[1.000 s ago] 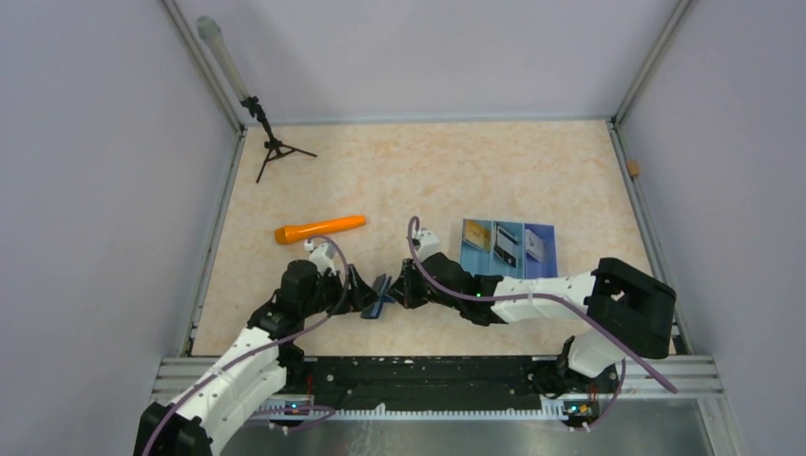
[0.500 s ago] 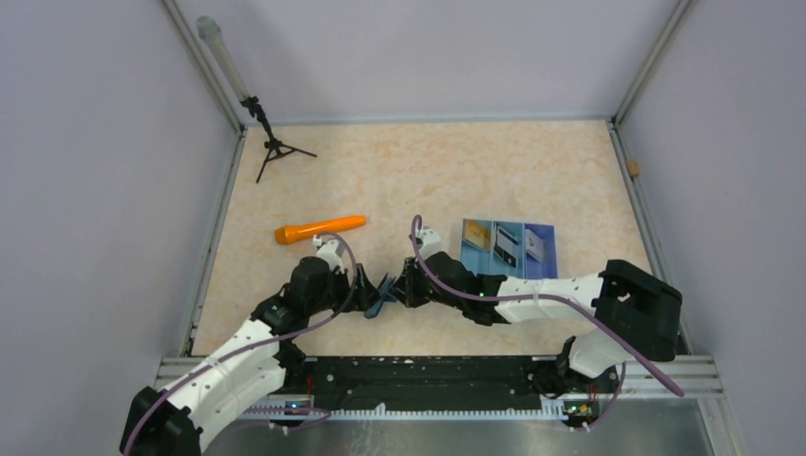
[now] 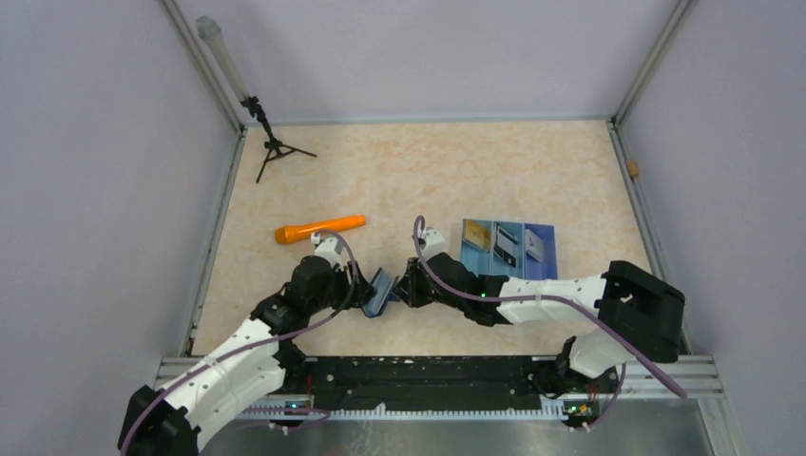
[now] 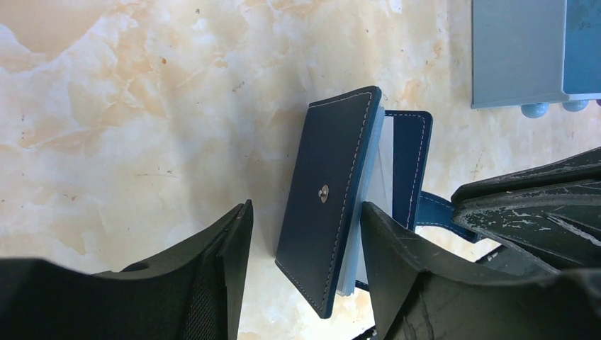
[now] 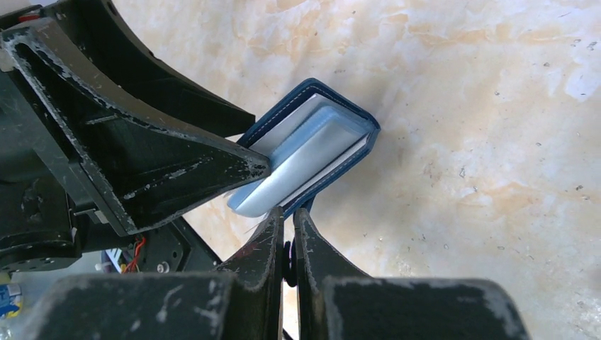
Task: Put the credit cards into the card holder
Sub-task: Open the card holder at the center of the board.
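The card holder (image 3: pixel 381 290), a navy wallet with a round stud on its cover (image 4: pixel 324 193), stands on edge, partly folded, its pale blue inside showing (image 5: pixel 305 159). My right gripper (image 5: pixel 288 216) is shut on the card holder's blue strap (image 4: pixel 438 212). My left gripper (image 4: pixel 308 262) is open and straddles the card holder: one finger (image 4: pixel 230 262) stands off the cover, the other (image 4: pixel 397 269) is against the pale inner side. The credit cards, a gold one (image 3: pixel 478 235), a dark one (image 3: pixel 508 249) and a white one (image 3: pixel 538 248), lie in a blue box (image 3: pixel 550 261) to the right.
An orange torch-shaped tube (image 3: pixel 320 229) lies left of centre. A small black tripod (image 3: pixel 274 148) holding a pale rod stands at the back left corner. A small tan block (image 3: pixel 632 168) sits by the right wall. Metal rails border the table.
My left gripper has stayed at the card holder and its jaws have narrowed around it. The card holder has opened further and stands more upright. The right gripper keeps its hold.
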`<action>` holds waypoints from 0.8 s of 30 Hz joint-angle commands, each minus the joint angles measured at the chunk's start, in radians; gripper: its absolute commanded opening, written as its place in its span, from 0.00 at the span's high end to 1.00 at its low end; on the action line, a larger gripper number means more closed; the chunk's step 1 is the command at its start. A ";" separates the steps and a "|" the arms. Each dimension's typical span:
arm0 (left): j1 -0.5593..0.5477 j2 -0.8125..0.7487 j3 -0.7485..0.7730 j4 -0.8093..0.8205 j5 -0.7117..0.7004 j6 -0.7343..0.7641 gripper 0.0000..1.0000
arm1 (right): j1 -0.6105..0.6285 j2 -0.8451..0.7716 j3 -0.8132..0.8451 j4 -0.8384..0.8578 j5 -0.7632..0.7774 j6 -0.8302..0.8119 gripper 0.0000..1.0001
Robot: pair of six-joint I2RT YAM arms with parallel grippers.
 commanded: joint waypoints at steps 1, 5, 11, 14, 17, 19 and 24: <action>-0.004 -0.013 0.015 0.002 -0.034 -0.004 0.40 | 0.009 -0.042 -0.008 -0.007 0.047 0.004 1.00; -0.005 -0.011 0.009 0.015 -0.016 -0.015 0.41 | 0.009 -0.037 -0.013 -0.044 0.074 0.028 1.00; -0.004 -0.011 -0.015 0.061 0.024 -0.033 0.40 | 0.009 -0.031 -0.018 -0.064 0.093 0.039 1.00; -0.004 -0.015 -0.022 0.071 0.036 -0.035 0.39 | 0.010 -0.020 -0.011 -0.075 0.098 0.038 1.00; -0.005 -0.030 -0.032 0.082 0.046 -0.037 0.39 | 0.009 -0.009 -0.007 -0.079 0.097 0.042 1.00; -0.004 -0.037 -0.041 0.086 0.042 -0.036 0.41 | 0.008 -0.004 -0.006 -0.078 0.096 0.045 1.00; -0.005 -0.026 -0.026 0.029 -0.009 -0.032 0.47 | 0.009 0.001 -0.003 -0.101 0.116 0.052 1.00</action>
